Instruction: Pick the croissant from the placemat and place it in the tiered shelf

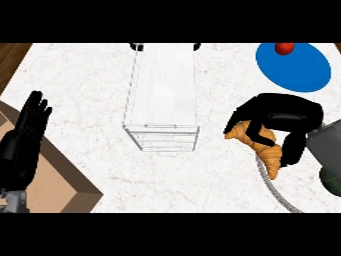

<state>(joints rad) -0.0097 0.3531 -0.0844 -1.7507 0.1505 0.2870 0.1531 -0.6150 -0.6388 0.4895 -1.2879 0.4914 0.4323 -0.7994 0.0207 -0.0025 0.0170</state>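
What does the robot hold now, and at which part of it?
The right hand holds the croissant; its fingers curl round the upper end. The left hand is open and holds nothing.

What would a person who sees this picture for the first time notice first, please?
Most likely the black right hand at the right of the counter, its fingers curled round an orange croissant. Next, the white wire shelf in the middle of the counter, and the blue plate with a red ball at its far edge, top right. The left hand rests open at the left edge.

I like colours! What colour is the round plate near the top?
Blue plate, seen in the head view.
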